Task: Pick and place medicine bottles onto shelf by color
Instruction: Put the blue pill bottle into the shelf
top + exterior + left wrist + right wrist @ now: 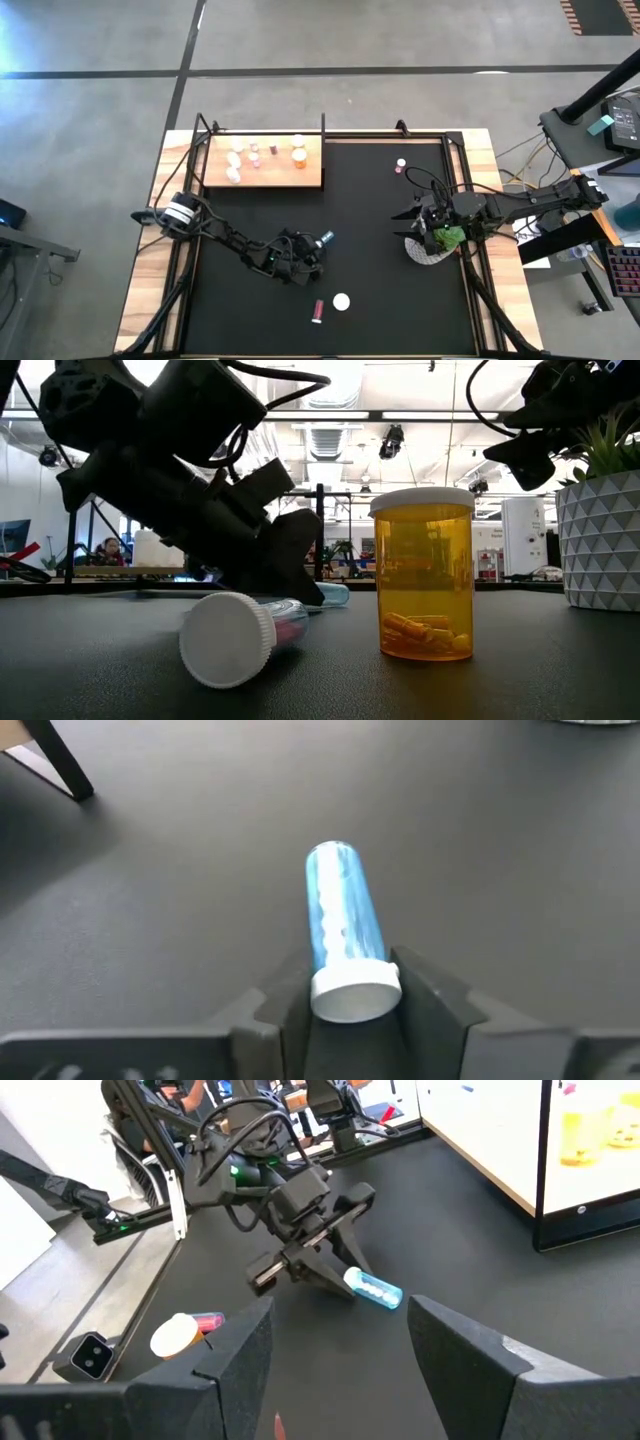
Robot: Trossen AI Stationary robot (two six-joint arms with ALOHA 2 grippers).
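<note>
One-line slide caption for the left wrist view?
Left gripper closed on the white-capped end of a blue bottle lying on the black mat.

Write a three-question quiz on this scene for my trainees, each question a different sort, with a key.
1. True or false: the left gripper is shut on the white cap of the lying blue-teal medicine bottle.
2. Which object sits beside the right gripper? A) white geometric pot with a green plant B) light-wood shelf board C) pink lying bottle
3. Fill in: in the low view, the upright bottle with a white cap is coloured ____.

Key: 1 true; 2 A; 3 orange.
</note>
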